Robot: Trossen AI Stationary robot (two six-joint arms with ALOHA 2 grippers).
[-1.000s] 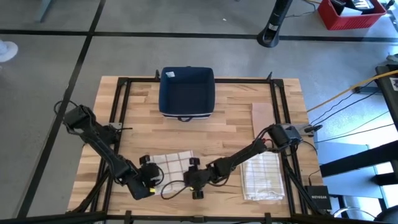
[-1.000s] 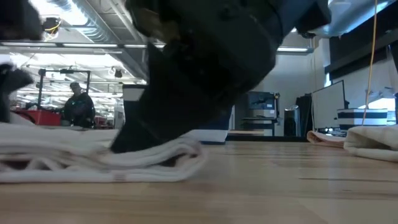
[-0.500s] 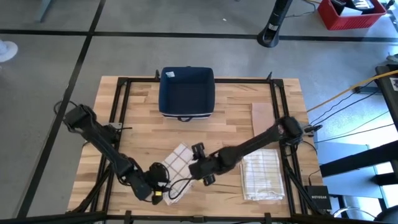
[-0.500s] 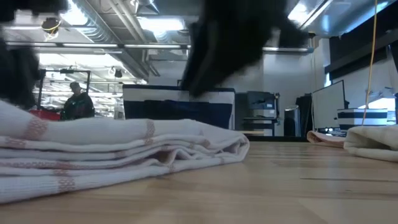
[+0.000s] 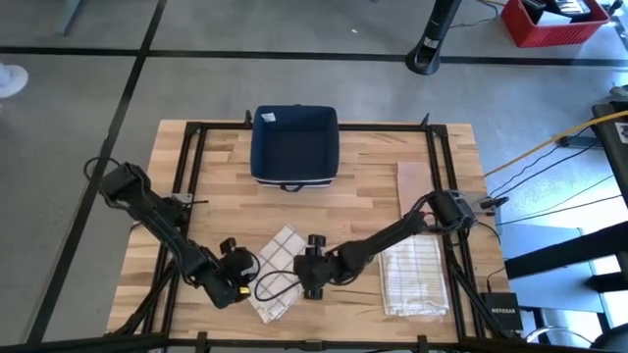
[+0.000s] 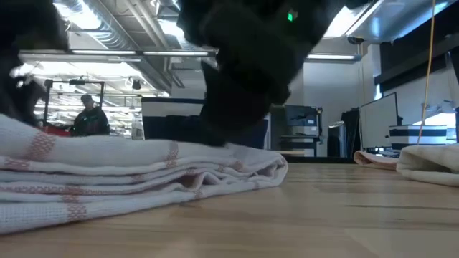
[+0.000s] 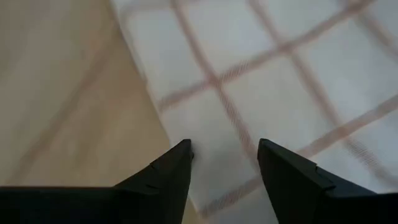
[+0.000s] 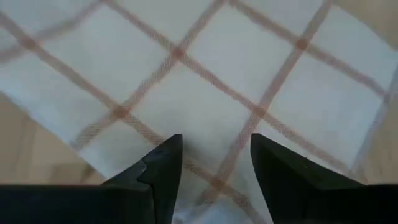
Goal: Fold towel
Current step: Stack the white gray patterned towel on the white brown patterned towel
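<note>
**Both end effectors hover released over the folded towel**

The white cotton towel with thin red check lines [image 5: 276, 271] lies folded in a narrow, skewed stack near the front edge of the pale wooden tabletop [image 5: 363, 201]. The left end effector [image 5: 238, 265] sits at its left side, the right end effector [image 5: 312, 267] at its right, both spread and gripping nothing. Flanking it this way probably lets them pinch opposite edges for another fold.

Bright ceiling lights [image 6: 179, 29] glare behind a blurred, dark silhouetted arm [image 6: 251, 64].
</note>
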